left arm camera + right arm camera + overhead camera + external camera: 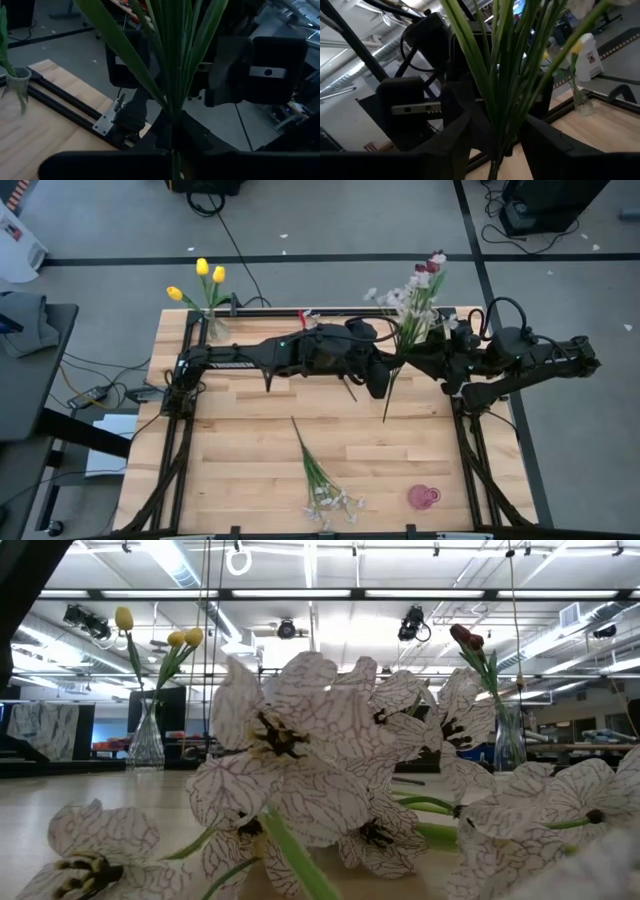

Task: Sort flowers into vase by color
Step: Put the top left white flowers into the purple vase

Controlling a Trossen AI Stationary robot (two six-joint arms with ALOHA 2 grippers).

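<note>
A spray of whitish blossoms (405,305) on green stems stands nearly upright in the air over the middle of the table, between my two grippers. My left gripper (383,380) is shut on its stems and my right gripper (407,360) is closing around them, close together. The stem's lower end (386,415) hangs free. Yellow tulips (205,275) stand in a glass vase (213,325) at the far left. Dark red tulips (435,265) stand in a vase at the far right. A second whitish spray (322,480) lies flat near the near edge, its blossoms (290,760) filling the low view. My left gripper pinches the spray's bundled stems (172,150) between its two fingers, low on the bundle, coming level from the table's left; the leaves rise above the fingers. My right gripper is closing around the same stems (495,145), coming from the table's right, just above the left gripper. The spray is lifted clear.
A small pink thing (423,497) lies near the near right corner. Black rails (180,430) run along the table's left and right sides. Bare wood (240,440) shows between the arms and the near edge.
</note>
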